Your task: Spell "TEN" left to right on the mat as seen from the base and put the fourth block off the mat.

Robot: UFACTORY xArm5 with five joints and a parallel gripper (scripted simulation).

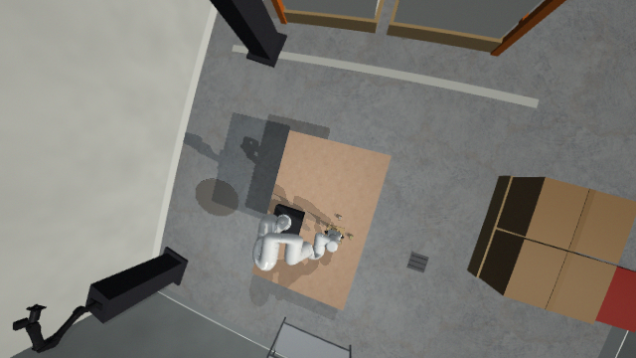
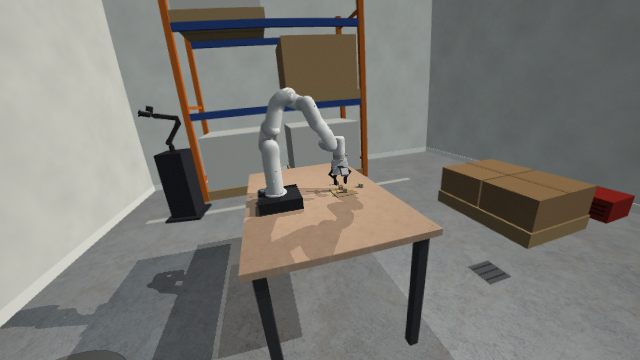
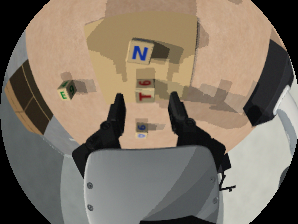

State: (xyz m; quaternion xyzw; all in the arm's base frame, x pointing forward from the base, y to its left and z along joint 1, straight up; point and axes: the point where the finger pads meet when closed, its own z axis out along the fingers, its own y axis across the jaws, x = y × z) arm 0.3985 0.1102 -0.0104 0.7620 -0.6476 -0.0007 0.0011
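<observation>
My gripper [image 1: 334, 235] [image 2: 340, 181] [image 3: 146, 100] is open, empty, a little above the tan mat [image 3: 107, 37] [image 2: 351, 192]. The T block [image 3: 145, 95] shows between the fingertips in the wrist view, near the mat's lower edge. Its red T lies sideways there, with a red 6 on its side face. I cannot tell if it is fully on the mat. The N block [image 3: 139, 52] is on the mat, blue N nearly upright in that view. The E block [image 3: 63, 94] [image 1: 350, 237] [image 2: 360, 185], green E up, is off the mat. The blue 0 block [image 3: 141, 135] is off it, below T.
The wooden table [image 1: 338, 169] [image 2: 320, 230] bears everything. The black arm base [image 1: 297, 214] [image 2: 280, 204] [image 3: 265, 85] stands to the right of the mat in the wrist view. Shadows of the gripper and arm fall across the mat.
</observation>
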